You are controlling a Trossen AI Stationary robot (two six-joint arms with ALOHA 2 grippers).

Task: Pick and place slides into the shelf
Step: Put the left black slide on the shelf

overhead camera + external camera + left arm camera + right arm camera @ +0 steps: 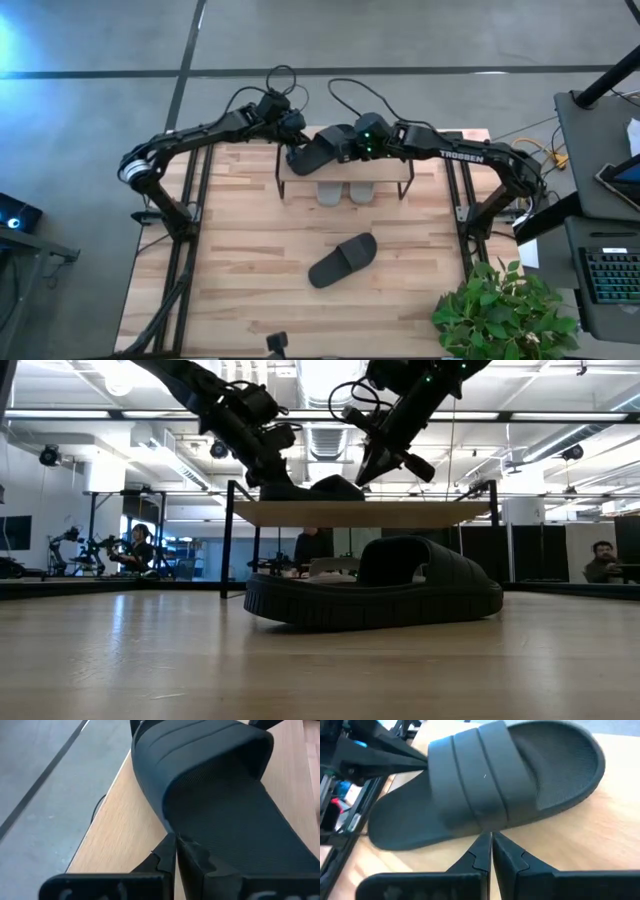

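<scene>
Between both closed end effectors, black slide (322,150) atop shelf (440,170).

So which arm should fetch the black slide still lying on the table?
Probably the right: its pincer hangs nearer the loose black slide, which lies slightly right of the shelf's centre. The left pincer is farther. Both are shut.

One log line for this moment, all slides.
left gripper shut, at black slide atop shelf | right gripper shut, beside it | grey slides under shelf | second black slide on table
</scene>
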